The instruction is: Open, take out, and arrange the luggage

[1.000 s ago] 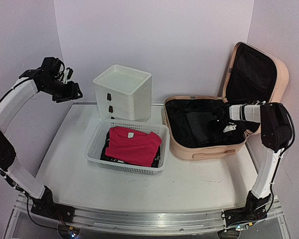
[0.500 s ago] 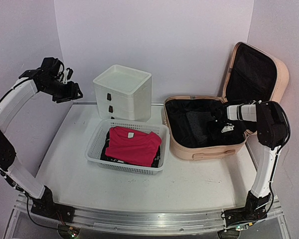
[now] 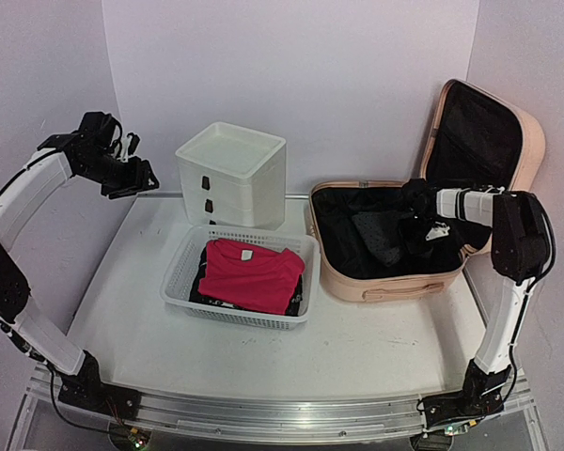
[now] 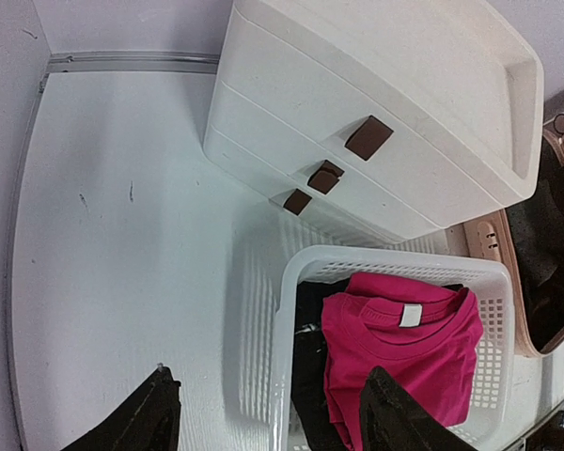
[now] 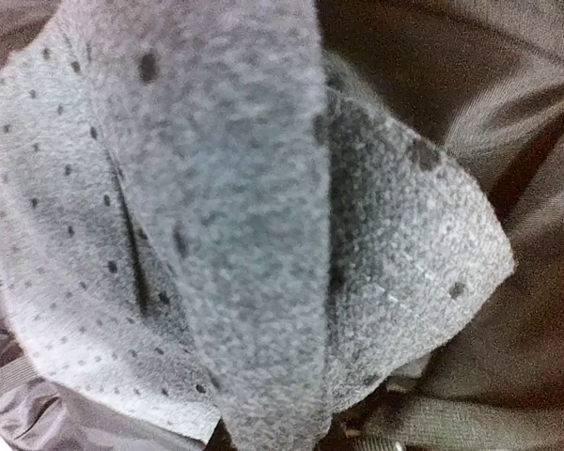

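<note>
Jaws, L gripper (image 4: 268, 399): spread apart, gripping nothing; high over counter (image 3: 132, 291) at L rear, approx. same spot as 1 s back. Jaws, R gripper (image 3: 419, 225): nearly shut, gripping garment, wrist cam filled w/ grey dotted cloth (image 5: 263, 235). Inside luggage (image 3: 385, 282), shifted slightly rearward vs. before. Luggage at counter's R rear, lid up.

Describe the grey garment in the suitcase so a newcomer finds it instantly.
Start at the peach-pink luggage standing open on the right. In its lower half, against the black lining, sits a grey garment. Unlike the red shirt in the white basket, it is grey fleece with small dark dots.
</note>
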Robot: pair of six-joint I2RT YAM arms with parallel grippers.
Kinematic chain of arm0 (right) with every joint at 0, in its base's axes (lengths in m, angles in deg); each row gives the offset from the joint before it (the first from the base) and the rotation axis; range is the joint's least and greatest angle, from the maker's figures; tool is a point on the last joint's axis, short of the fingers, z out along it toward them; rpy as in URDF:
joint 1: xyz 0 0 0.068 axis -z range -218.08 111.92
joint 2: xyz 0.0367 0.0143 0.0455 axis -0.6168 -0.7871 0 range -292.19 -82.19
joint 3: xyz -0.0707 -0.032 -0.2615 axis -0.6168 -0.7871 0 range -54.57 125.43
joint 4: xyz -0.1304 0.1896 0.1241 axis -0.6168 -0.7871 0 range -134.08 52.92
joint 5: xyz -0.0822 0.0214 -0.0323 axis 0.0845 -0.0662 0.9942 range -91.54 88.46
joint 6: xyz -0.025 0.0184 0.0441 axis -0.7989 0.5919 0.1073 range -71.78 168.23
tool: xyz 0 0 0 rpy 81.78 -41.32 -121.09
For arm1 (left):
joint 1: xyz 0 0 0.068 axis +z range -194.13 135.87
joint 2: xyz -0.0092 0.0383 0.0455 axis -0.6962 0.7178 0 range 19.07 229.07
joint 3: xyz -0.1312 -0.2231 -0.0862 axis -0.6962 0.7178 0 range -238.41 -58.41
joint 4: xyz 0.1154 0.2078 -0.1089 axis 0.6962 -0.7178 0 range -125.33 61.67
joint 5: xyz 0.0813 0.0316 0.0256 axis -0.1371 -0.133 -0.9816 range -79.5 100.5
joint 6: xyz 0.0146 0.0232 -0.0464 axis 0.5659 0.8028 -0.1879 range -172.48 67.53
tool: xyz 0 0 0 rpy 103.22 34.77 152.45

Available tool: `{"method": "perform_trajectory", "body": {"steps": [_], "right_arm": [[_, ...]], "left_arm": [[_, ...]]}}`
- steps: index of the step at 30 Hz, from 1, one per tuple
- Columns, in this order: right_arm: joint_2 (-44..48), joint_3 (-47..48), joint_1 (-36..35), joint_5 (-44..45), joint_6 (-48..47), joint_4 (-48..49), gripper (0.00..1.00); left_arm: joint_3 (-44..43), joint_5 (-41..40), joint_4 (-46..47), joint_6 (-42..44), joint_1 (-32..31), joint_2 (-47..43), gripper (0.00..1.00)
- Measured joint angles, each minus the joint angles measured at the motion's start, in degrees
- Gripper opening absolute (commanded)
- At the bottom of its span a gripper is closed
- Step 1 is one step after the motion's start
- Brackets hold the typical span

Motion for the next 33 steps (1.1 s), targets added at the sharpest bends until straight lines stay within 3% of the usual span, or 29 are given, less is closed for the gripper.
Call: {"method": "perform_trajectory", "body": {"steps": [9, 20, 26, 33], "right_arm": [[4.35, 2.84, 0.17, -1.92, -8.85, -2.05, 0.00], [14.05, 5.51, -0.70, -12.79, -29.77, -2.54, 0.00], [17.33, 10.84, -6.69, -19.76, -38.27, -2.67, 0.00], [18.10, 14.36, -18.45, -27.26, -42.95, -1.09, 0.00]], "left_arm": [[0.20, 1.05, 0.07, -1.99, 0.00, -0.20, 0.65], [0.20, 6.45, 0.07, -9.14, 0.02, -0.22, 0.65], [0.37, 10.29, 0.07, -14.14, 0.04, -0.22, 0.63], [3.30, 12.15, 0.09, -18.36, 0.04, -2.27, 0.64]]}}
